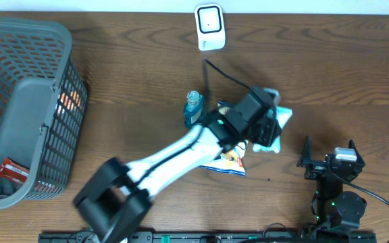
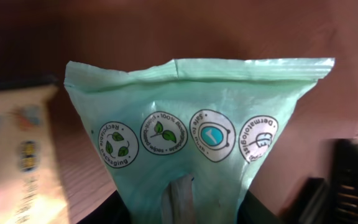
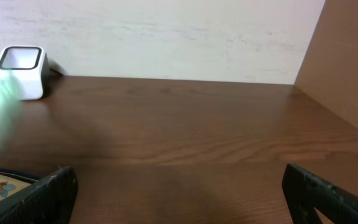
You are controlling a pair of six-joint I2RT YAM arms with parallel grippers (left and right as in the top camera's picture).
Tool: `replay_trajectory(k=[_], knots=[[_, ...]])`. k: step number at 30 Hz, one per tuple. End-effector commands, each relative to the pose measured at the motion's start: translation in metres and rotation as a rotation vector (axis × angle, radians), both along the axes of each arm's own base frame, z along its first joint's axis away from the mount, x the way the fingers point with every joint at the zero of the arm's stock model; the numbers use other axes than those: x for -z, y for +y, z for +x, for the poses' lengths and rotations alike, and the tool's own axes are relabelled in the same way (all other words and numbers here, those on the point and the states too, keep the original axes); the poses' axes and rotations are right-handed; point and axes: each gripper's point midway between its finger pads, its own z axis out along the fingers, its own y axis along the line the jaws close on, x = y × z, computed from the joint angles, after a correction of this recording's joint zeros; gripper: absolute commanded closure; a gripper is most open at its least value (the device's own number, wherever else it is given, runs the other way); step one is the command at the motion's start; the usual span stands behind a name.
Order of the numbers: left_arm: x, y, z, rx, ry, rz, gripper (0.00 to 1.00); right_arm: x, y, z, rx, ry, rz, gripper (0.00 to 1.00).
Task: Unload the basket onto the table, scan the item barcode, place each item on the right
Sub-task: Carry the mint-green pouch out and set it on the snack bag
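The item is a mint-green pouch (image 2: 191,106) with a row of round printed icons; no barcode shows on the side I see. My left gripper (image 2: 182,208) is shut on its lower part, and the pouch hides most of both fingers. From overhead the left gripper (image 1: 270,128) holds the pouch (image 1: 283,119) over the table, right of centre. The white scanner (image 1: 209,27) stands at the far edge, also in the right wrist view as the scanner (image 3: 20,71). My right gripper (image 1: 329,156) rests near the front right, and the right gripper (image 3: 179,199) is open over bare wood.
A grey plastic basket (image 1: 59,47) with packets inside fills the left side. A blue bottle (image 1: 193,106) stands beside the left arm, and a colourful snack packet (image 1: 229,162) lies under it. The left arm's black cable (image 1: 225,74) loops above the table. A brown wall (image 3: 347,68) rises at the right.
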Motion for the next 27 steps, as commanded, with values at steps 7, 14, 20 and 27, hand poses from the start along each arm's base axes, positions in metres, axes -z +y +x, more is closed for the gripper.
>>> replay_trajectory(k=[7, 14, 20, 27], knots=[[0.05, 0.006, 0.014, -0.011, 0.039, 0.079, 0.62, 0.0, 0.0, 0.0, 0.0, -0.003, 0.012, 0.01], [0.06, 0.027, 0.031, -0.067, 0.059, 0.119, 0.62, 0.0, 0.0, 0.0, 0.0, -0.003, 0.012, 0.01], [0.089, 0.053, 0.044, -0.124, 0.12, 0.195, 0.62, 0.0, 0.0, 0.0, 0.0, -0.003, 0.012, 0.01], [0.107, 0.099, 0.063, -0.254, 0.084, 0.368, 0.62, 0.0, 0.0, 0.0, 0.0, -0.003, 0.012, 0.01]])
